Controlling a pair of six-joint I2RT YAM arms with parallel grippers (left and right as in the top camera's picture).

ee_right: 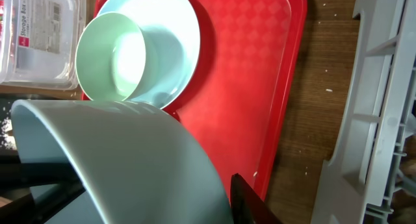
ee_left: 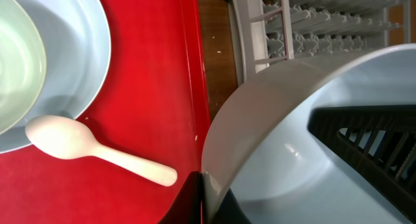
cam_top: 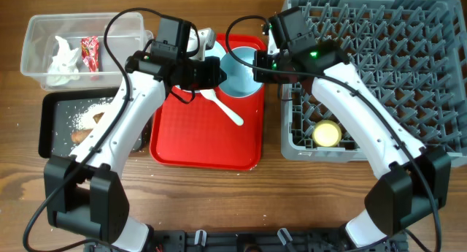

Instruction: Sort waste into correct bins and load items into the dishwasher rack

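A light blue bowl [cam_top: 238,77] hangs above the red serving tray [cam_top: 204,142], held by my left gripper. My left gripper [cam_top: 219,71] is shut on its rim [ee_left: 205,185]. My right gripper [cam_top: 257,71] is closing on the opposite side [ee_right: 231,185]. The bowl fills part of the left wrist view [ee_left: 292,120] and the right wrist view [ee_right: 130,165]. A mint bowl [ee_right: 114,55] sits in the pale blue plate [ee_right: 175,29] on the tray. The white spoon [cam_top: 222,106] lies beside them. The yellow cup [cam_top: 326,134] stands in the grey dishwasher rack [cam_top: 379,55].
The clear tub [cam_top: 40,33] at the far left holds the white napkin [cam_top: 64,62] and red wrapper [cam_top: 90,51]. The black tray [cam_top: 51,135] in front of it holds rice grains [cam_top: 84,113] and a brown food piece [cam_top: 84,134].
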